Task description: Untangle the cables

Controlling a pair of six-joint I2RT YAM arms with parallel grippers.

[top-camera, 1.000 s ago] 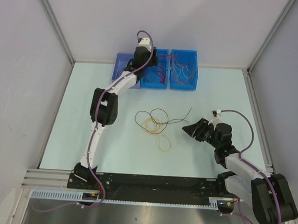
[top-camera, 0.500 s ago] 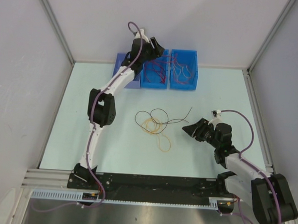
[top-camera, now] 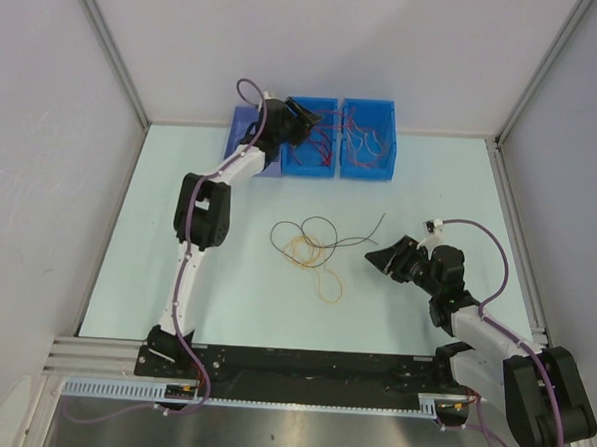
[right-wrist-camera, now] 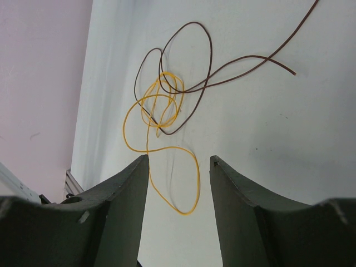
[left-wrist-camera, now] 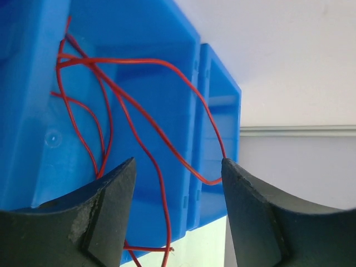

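Finds the left gripper (top-camera: 302,115) swung rightward since a second ago, now over the middle blue bin (top-camera: 311,168), jaws parted and empty, red cables (left-wrist-camera: 139,119) just beyond the fingertips; probably one strand sorted, though contact is hard to judge. Leaves the black-and-yellow tangle (top-camera: 312,246) knotted on the table (top-camera: 181,177), near and ahead of the right gripper (top-camera: 382,258), likewise spread and holding nothing.

Black cable (right-wrist-camera: 192,23) and yellow cable (right-wrist-camera: 198,175) tangled on the table (right-wrist-camera: 278,139), red cables (left-wrist-camera: 133,60) in blue bins (left-wrist-camera: 156,28)
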